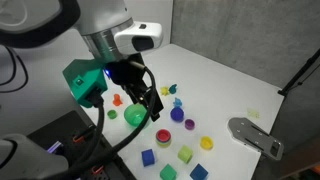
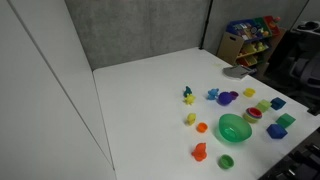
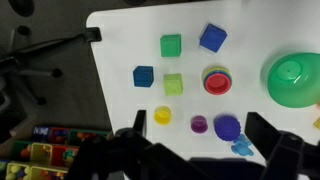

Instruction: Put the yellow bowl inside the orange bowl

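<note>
The yellow bowl [image 3: 163, 115] is small and sits alone on the white table; it also shows in both exterior views [image 1: 207, 143] [image 2: 249, 92]. The orange bowl [image 3: 216, 80] is orange-red and stands beside the big green bowl; it also shows in one exterior view [image 1: 163, 135] [image 2: 254, 114]. My gripper [image 3: 207, 150] is open and empty. It hangs above the table, with the yellow bowl far below it. In an exterior view the gripper [image 1: 150, 100] hovers over the green bowl's area.
A big green bowl [image 3: 293, 80], a purple ball [image 3: 227, 127], a small purple cup [image 3: 199, 124], blue cubes [image 3: 212, 38] [image 3: 143, 76], green cubes [image 3: 171, 45] [image 3: 174, 84] and small toy pieces [image 2: 190, 119] lie scattered. The table edge [image 3: 92, 60] is close by.
</note>
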Available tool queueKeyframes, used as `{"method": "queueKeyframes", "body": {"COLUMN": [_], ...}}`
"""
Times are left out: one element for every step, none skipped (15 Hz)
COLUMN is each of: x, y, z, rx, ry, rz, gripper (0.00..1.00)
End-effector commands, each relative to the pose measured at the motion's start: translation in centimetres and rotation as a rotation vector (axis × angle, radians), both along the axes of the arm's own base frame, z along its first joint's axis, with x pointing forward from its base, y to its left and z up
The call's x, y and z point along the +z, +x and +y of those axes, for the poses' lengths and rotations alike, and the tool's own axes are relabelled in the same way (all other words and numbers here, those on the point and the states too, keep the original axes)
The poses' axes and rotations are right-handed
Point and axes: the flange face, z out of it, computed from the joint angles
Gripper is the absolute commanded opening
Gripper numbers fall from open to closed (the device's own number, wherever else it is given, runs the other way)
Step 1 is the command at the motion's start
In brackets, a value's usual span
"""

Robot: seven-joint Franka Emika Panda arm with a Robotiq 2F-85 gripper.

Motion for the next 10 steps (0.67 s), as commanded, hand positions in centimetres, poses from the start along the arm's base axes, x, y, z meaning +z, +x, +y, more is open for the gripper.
{"method": "queueKeyframes", "body": {"x": [0.1, 0.1, 0.1, 0.1, 0.1, -0.1, -0.1, -0.2, -0.4, -0.6], "y": [0.0, 0.0, 0.0, 0.0, 0.0, 0.4, 0.7, 1.1, 1.6, 2.2], "z": [0.0, 0.0, 0.0, 0.0, 0.0, 0.4, 0.7, 1.1, 1.6, 2.2], "rx": [0.000, 0.000, 0.000, 0.000, 0.000, 0.001, 0.002, 0.002, 0.004, 0.005], "ry": [0.000, 0.000, 0.000, 0.000, 0.000, 0.001, 0.004, 0.006, 0.008, 0.011], "rz": [0.001, 0.001, 0.001, 0.001, 0.001, 0.010, 0.012, 0.015, 0.019, 0.021], "gripper": [1.00, 1.00, 1.00, 1.00, 1.00, 1.00, 1.00, 1.00, 1.00, 1.00]}}
